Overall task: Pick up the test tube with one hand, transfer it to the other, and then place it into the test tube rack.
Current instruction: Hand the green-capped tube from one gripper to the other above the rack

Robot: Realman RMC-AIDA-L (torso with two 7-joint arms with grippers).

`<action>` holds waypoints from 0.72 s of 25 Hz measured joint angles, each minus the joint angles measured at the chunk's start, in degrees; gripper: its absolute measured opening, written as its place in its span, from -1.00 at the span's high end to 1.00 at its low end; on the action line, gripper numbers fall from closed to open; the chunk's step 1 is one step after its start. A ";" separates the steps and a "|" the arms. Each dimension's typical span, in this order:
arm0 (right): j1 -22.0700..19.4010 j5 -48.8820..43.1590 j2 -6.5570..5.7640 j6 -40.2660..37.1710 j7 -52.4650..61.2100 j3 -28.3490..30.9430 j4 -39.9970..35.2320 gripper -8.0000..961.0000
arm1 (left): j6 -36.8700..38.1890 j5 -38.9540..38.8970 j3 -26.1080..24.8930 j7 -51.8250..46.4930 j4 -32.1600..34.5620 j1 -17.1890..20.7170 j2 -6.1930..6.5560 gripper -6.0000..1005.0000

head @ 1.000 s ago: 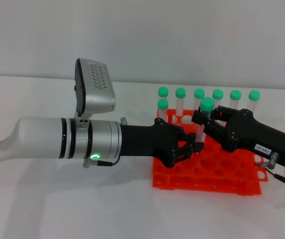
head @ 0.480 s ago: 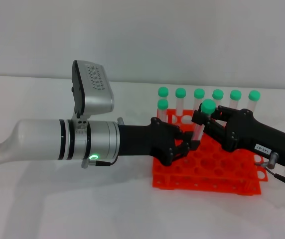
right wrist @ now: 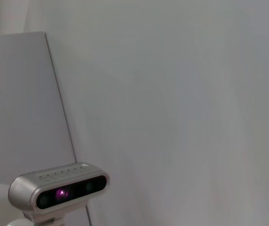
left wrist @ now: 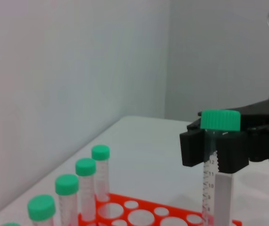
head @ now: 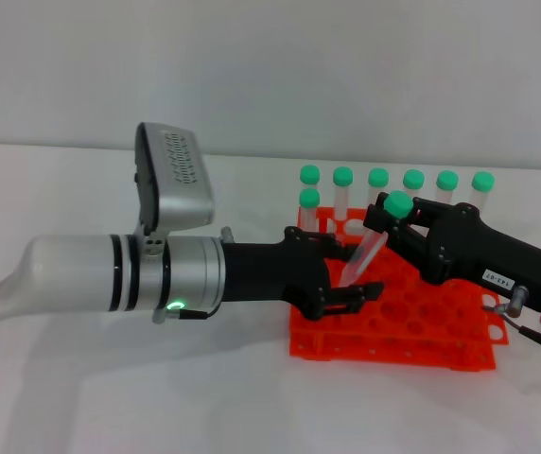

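Materials and finish, handover over the rack

Test tube [head: 367, 248]: clear smooth plastic, printed graduations, matt green cap. Test tube rack [head: 398, 317]: glossy orange moulded plastic. Left gripper [head: 354, 281] and right gripper [head: 384, 219]: matt black plastic, faceted. Left arm [head: 110, 274]: smooth satin silver-white shell with black bands. Wrist camera housing [head: 174, 176]: brushed silver metal look, perforated face. Racked tubes [head: 377, 194]: same clear plastic, green caps. Table [head: 110, 388]: matt white, smooth. Wall [right wrist: 195, 94]: matt pale grey.
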 joint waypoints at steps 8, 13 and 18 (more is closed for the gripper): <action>-0.03 0.10 -0.15 0.00 0.02 -0.01 -0.03 0.57 | 0.00 -3.75 0.36 2.63 0.07 1.53 0.00 -0.35; -0.12 0.30 -0.35 0.00 0.02 0.06 -1.12 0.57 | -0.38 -3.86 0.36 3.23 0.07 2.13 0.00 -0.57; 0.45 0.23 -1.20 0.29 0.02 1.08 -1.83 0.57 | -1.01 -6.14 0.35 4.92 0.10 4.55 0.00 -0.57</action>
